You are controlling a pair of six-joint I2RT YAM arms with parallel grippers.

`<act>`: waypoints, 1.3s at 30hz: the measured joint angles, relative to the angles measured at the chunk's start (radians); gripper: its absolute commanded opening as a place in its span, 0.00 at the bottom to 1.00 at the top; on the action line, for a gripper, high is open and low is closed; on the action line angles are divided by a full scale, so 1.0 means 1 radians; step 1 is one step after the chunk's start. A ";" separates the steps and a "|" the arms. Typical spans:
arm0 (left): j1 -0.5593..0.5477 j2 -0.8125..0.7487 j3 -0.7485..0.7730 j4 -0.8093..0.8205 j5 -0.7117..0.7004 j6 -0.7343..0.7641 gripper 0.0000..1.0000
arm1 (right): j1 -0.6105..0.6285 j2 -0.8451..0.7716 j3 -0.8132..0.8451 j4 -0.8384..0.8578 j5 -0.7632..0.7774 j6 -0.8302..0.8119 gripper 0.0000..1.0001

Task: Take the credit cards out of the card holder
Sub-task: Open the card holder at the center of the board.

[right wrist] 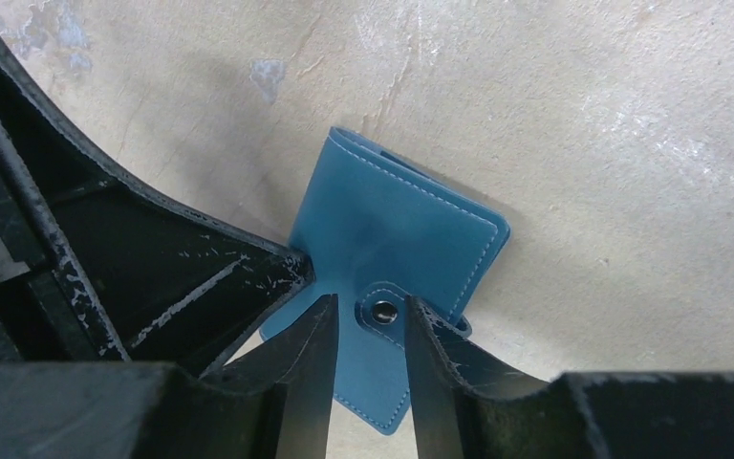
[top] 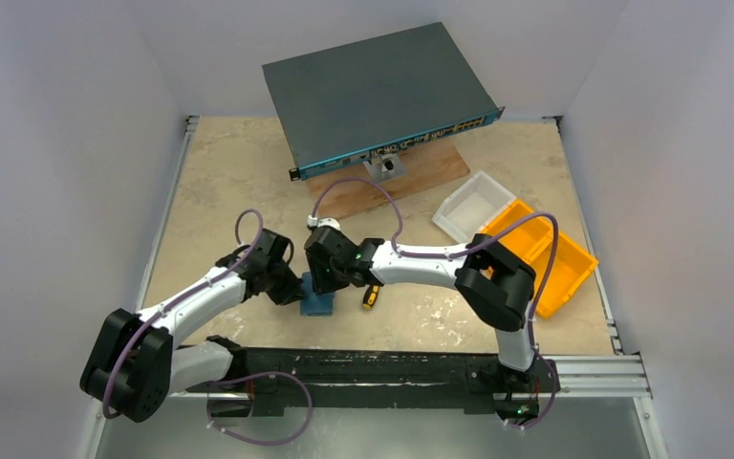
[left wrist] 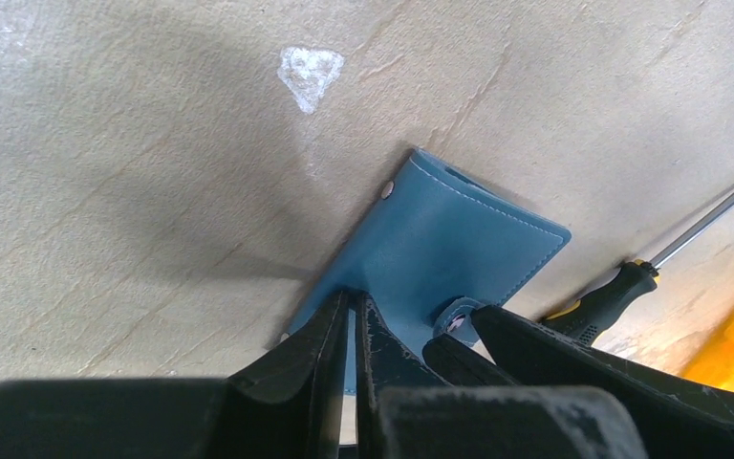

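The teal-blue card holder (top: 318, 303) lies folded shut on the table between the two grippers. No cards show. My left gripper (top: 295, 287) is shut on its near edge; in the left wrist view the fingertips (left wrist: 336, 320) meet on the blue cover (left wrist: 440, 239). My right gripper (top: 326, 278) stands over the holder from the other side. In the right wrist view it (right wrist: 371, 320) is narrowly open, its jaws either side of the snap tab (right wrist: 382, 311) on the holder (right wrist: 392, 225). The tab looks snapped down.
A yellow-and-black screwdriver (top: 370, 296) lies just right of the holder, also in the left wrist view (left wrist: 612, 296). A white bin (top: 475, 206) and an orange bin (top: 547, 258) stand at the right. A dark network switch (top: 373, 91) rests on a wooden board (top: 420, 177) at the back.
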 measured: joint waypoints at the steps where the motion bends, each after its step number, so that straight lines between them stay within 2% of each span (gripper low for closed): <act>1: 0.000 -0.002 -0.002 0.002 0.002 0.000 0.04 | 0.002 0.006 0.006 -0.002 0.003 0.000 0.32; 7: 0.000 -0.013 -0.013 0.011 0.009 0.000 0.00 | 0.011 0.036 0.043 -0.028 0.040 -0.001 0.34; 12: 0.000 -0.015 -0.015 0.012 0.011 -0.012 0.00 | 0.029 0.064 0.081 -0.065 0.104 -0.005 0.31; 25: 0.000 -0.026 -0.023 0.002 0.004 -0.075 0.00 | 0.104 0.091 0.112 -0.103 0.280 -0.021 0.32; 30: 0.000 -0.027 -0.023 -0.001 0.003 -0.093 0.00 | 0.108 0.092 0.104 -0.100 0.305 -0.023 0.22; 32: 0.000 -0.028 -0.023 -0.002 0.002 -0.098 0.00 | 0.109 0.089 0.096 -0.093 0.316 -0.026 0.15; 35: 0.000 -0.028 -0.024 -0.004 0.001 -0.104 0.00 | 0.112 0.084 0.084 -0.084 0.327 -0.028 0.00; 39: 0.000 -0.028 -0.024 -0.008 -0.002 -0.115 0.00 | 0.112 0.074 0.067 -0.059 0.325 -0.028 0.00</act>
